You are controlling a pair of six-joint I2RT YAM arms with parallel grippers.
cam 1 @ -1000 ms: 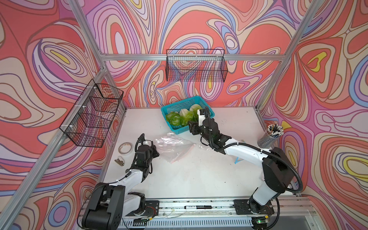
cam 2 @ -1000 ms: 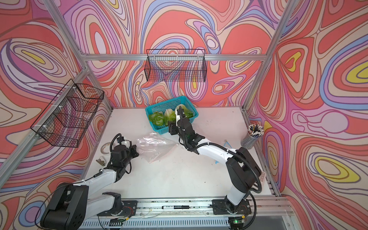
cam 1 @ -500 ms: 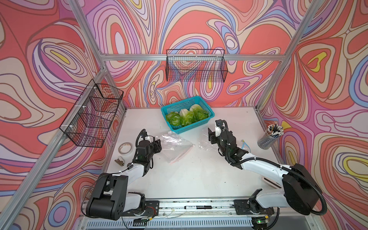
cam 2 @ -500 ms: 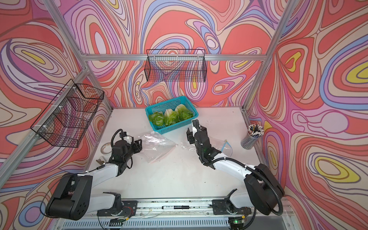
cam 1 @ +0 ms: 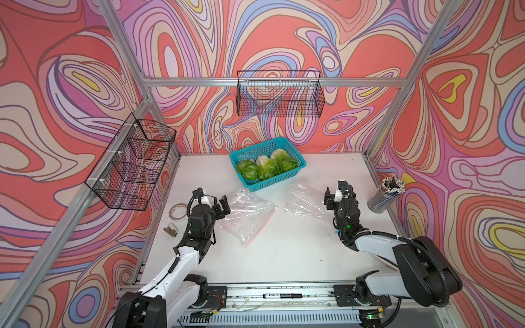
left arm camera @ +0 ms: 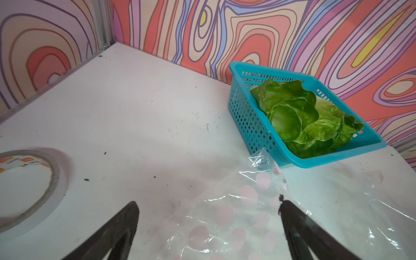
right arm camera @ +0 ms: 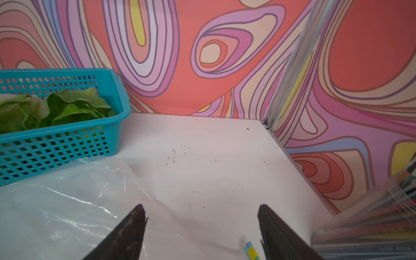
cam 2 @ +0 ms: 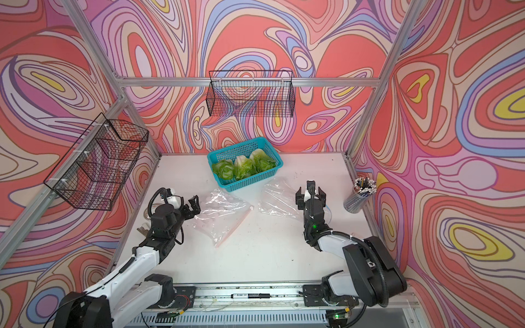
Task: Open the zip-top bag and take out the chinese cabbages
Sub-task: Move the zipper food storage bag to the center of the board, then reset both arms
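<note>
Green cabbages (cam 1: pixel 267 167) are lying side by side in the teal basket (cam 1: pixel 273 183), well beyond both pairs of fingertips and touching neither. The left arm is stretching low over the table (cam 1: pixel 284 255), with the left gripper (left arm camera: pixel 207 202) aiming toward the basket. Its fingers are standing wide apart with nothing gripped. The dotted bag (cam 1: pixel 247 215) is lying flat, just ahead of and partly beneath those tips. The right arm is bending at the elbow and the right gripper (right arm camera: pixel 201 206) is facing the back wall, fingers spread and empty, over the edge of a plain bag (cam 1: pixel 304 198). A tape roll (left arm camera: pixel 56 175) is lying outside the left fingers, and a pencil cup (right arm camera: pixel 371 216) is standing beside the right ones.
</note>
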